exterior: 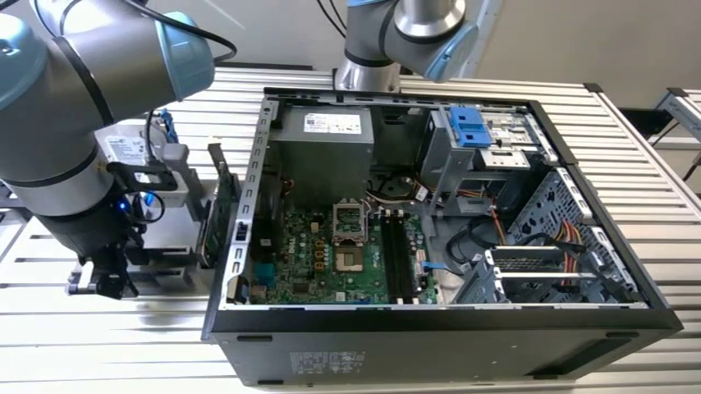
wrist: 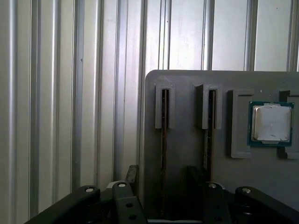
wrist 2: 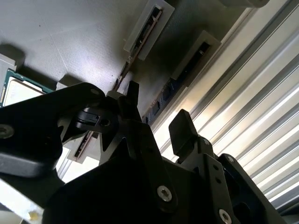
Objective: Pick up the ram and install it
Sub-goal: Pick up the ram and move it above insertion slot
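Hovering low over the gray holder (wrist: 186, 116) on the slatted surface (exterior: 635, 164), at the exterior view's left of the open computer case (exterior: 438, 316), your gripper (wrist: 162, 176) has its fingers (wrist: 132, 173) spread apart and clamped on nothing. The ram (wrist: 163, 140) stands on edge in the holder slot farther from the processor chip (wrist: 271, 122), right between the two fingers, its long axis running along the slot. A second stick (wrist: 207, 140) fills the neighbouring slot, just outside one finger; whether either finger touches the ram cannot be told.
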